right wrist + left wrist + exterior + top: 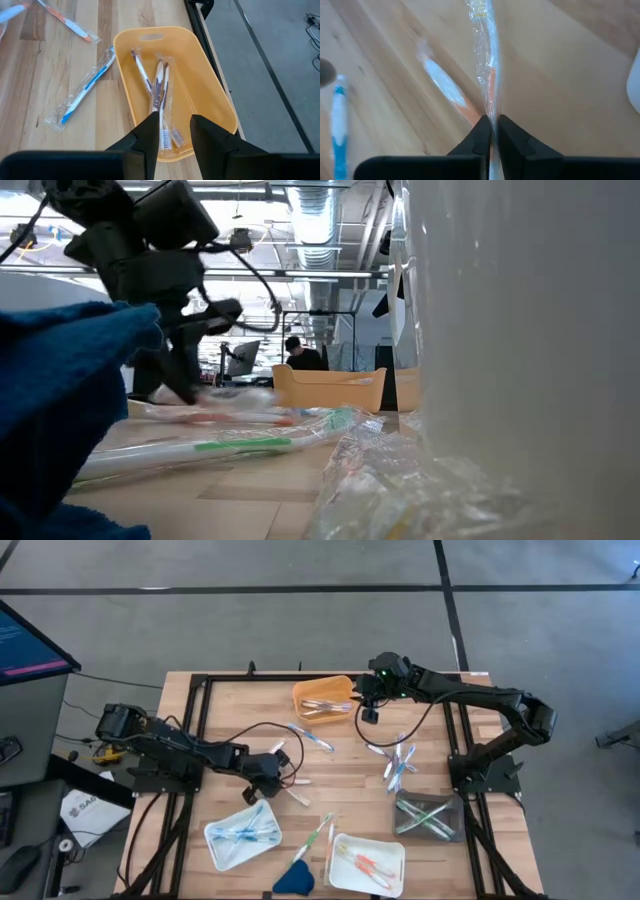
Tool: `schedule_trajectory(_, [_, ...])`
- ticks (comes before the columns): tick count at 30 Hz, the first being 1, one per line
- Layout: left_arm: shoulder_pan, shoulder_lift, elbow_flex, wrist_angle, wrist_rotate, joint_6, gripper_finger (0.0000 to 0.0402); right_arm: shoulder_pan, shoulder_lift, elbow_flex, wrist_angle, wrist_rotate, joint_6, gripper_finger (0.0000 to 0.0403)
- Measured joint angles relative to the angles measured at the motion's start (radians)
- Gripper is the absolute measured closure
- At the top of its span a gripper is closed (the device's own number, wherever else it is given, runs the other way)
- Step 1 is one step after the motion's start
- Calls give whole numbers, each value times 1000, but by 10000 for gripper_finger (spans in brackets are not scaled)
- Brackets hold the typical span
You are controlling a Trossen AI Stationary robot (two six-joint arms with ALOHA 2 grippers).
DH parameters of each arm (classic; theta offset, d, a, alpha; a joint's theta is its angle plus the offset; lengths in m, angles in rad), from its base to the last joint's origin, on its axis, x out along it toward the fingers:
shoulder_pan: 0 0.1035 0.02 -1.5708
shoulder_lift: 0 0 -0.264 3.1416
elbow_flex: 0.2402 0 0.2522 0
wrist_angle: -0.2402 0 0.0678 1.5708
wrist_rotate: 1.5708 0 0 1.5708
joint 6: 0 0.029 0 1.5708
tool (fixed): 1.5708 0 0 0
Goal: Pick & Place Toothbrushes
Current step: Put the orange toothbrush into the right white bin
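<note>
My left gripper (277, 776) is low over the table's middle left, shut on a wrapped orange toothbrush (489, 60). A second orange-and-white toothbrush (445, 87) lies flat beside it, and a blue one (338, 125) lies farther off. My right gripper (172, 134) hangs open above the orange tray (322, 697), touching nothing; the tray (210, 95) holds a few wrapped toothbrushes (160, 95). One blue toothbrush (312, 737) lies on the table between the arms, and a loose pile (398, 764) lies at the right. My left gripper pinches the clear wrapper of the orange toothbrush partway along its length between its two shut fingers. The fingers slant down from the table's left side and lie along the toothbrush, which runs on both ways from them. Whether it is off the table I cannot tell.
At the near edge stand a white tray (243, 832) with blue toothbrushes, a white tray (367, 862) with orange ones and a dark tray (430, 815) with green ones. A green toothbrush (316, 833) and a blue wedge (295, 880) lie between them. A black frame (200, 700) borders the table.
</note>
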Motion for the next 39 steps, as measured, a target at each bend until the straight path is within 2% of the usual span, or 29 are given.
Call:
schedule_trajectory(8, [1, 0, 66, -1, 15, -13, 391, 0, 0, 0, -1, 0, 0, 300])
schedule_trajectory(14, [35, 0, 68, -4, 19, -77, 392, 0, 0, 0, -12, 0, 0, 300])
schedule_trajectory(31, [116, -3, 68, -10, 13, -79, 392, 0, 0, 0, -22, -1, 25, 300])
schedule_trajectory(36, [152, -67, 68, -4, 13, -81, 392, 0, 0, 0, -22, -1, 25, 300])
schedule_trajectory(39, [185, -135, 68, 27, 14, -134, 393, 0, 0, 0, -22, -1, 25, 300])
